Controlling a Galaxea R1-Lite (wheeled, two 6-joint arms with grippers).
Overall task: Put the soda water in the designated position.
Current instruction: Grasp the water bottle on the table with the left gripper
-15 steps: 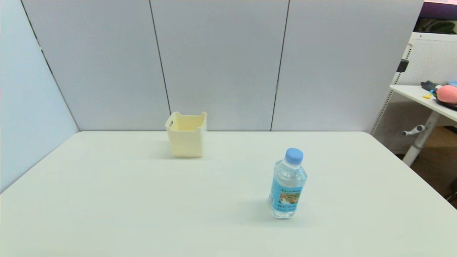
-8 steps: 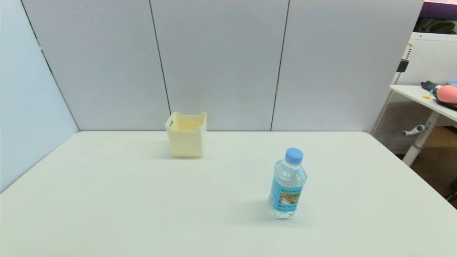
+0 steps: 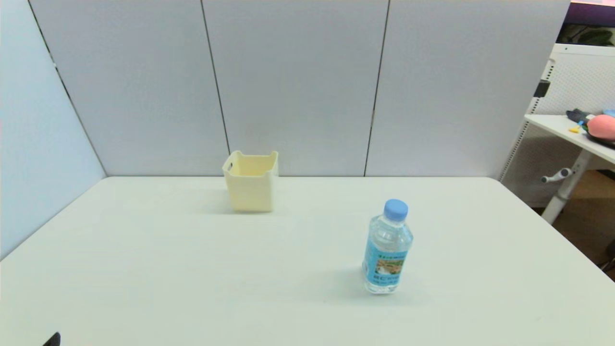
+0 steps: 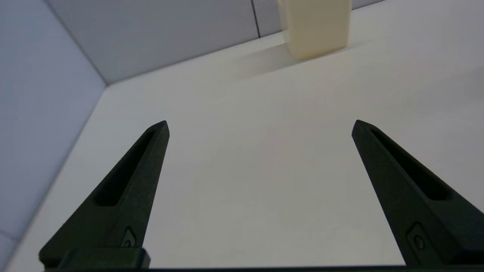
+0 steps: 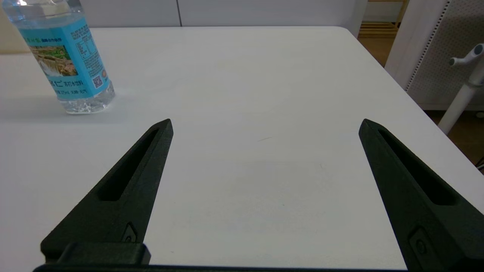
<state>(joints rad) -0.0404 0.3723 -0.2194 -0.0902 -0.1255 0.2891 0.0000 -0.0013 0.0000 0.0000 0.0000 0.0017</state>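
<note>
Your soda water (image 3: 387, 247) stands upright on the white table (image 3: 192, 278), right of centre and toward the near side, light-blue cap on top. The cream bin (image 3: 251, 181) sits well apart from it, back by the wall panels. Your left gripper (image 4: 261, 126) hangs low over bare tabletop, fingers spread wide, nothing between them. Your right gripper (image 5: 266, 124) is the same — splayed and empty — with the bottle off beyond one fingertip, untouched.

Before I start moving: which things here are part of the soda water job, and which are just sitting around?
Job:
small clear plastic bottle with light-blue cap and blue label, upright on the white table
right gripper, open, nearest it
left gripper, open

Lying about:
pale cream square plastic bin
pink object on the side desk
</note>
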